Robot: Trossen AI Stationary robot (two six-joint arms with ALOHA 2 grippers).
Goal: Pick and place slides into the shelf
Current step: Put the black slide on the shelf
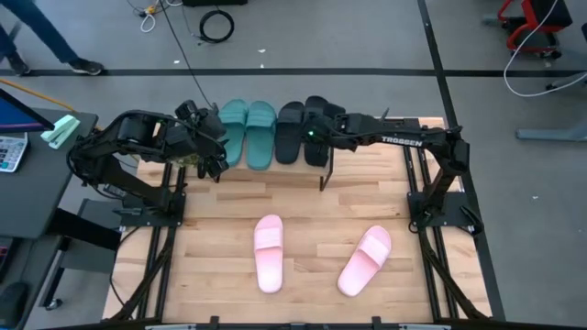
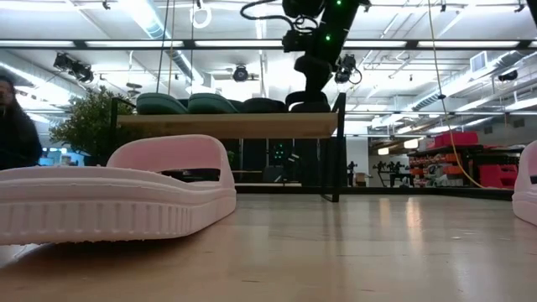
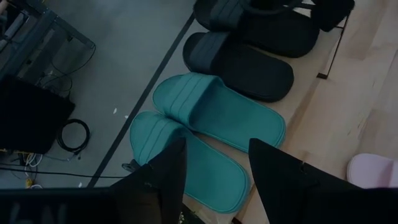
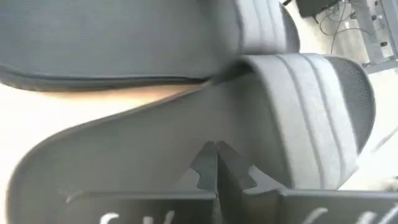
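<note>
The shelf [image 2: 226,126] stands at the table's far edge. On its top board lie two teal slides [image 1: 246,131] and two black slides [image 1: 292,131] side by side. My right gripper [image 4: 216,155] is shut and reaches down onto the right-hand black slide [image 4: 124,155]. My left gripper [image 3: 214,180] hangs open above the teal slides [image 3: 211,112], its fingers clear of them. Two pink slides [image 1: 268,252] [image 1: 365,259] lie soles down on the table's near half. My right gripper sets its shut fingertips [image 4: 211,149] on the black slide's footbed [image 4: 155,149], just beside the edge of the ribbed strap. It comes from above, slanting down from the table's right. The slide lies flat on the shelf's top board.
The shelf's black metal legs [image 2: 337,151] stand on the table behind the pink slides. A desk with gear [image 1: 27,137] sits left of the table. A person's legs [image 1: 55,41] show on the floor at the far left, and cables [image 1: 216,26] lie beyond the shelf.
</note>
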